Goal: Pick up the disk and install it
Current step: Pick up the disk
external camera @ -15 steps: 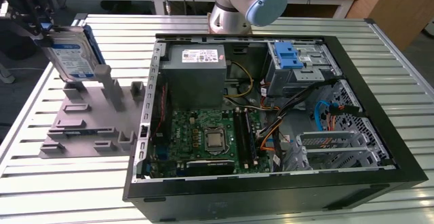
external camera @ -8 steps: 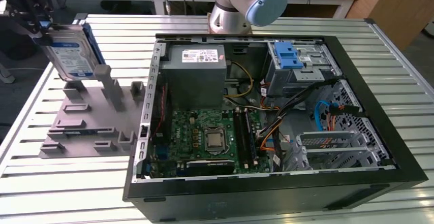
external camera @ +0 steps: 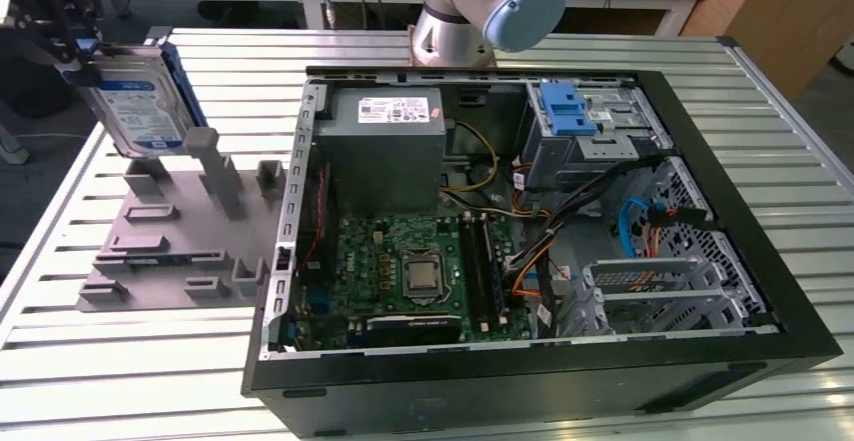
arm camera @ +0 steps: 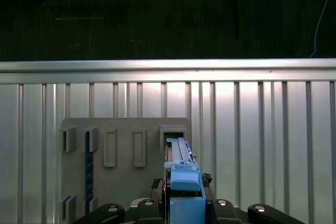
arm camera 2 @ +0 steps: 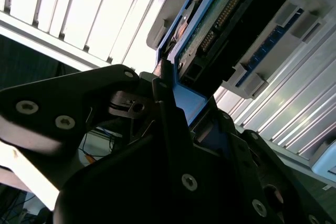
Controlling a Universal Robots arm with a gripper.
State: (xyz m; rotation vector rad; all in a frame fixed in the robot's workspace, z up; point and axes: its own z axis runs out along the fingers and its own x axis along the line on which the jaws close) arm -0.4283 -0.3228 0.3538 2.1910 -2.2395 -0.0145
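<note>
Black fingers (arm camera 2: 169, 124) pinch the disk (external camera: 140, 111) by its blue carrier frame, so you have the pick-up in hand (the install is not yet done). Silver, with a blue-and-white label, the disk hangs on edge just above the grey holder (external camera: 160, 251) on the worktop (external camera: 120, 361), to the exterior view's left of the open computer case (external camera: 534, 381). Your next move, I judge, needs height to clear the holder's posts and the case wall.
</note>
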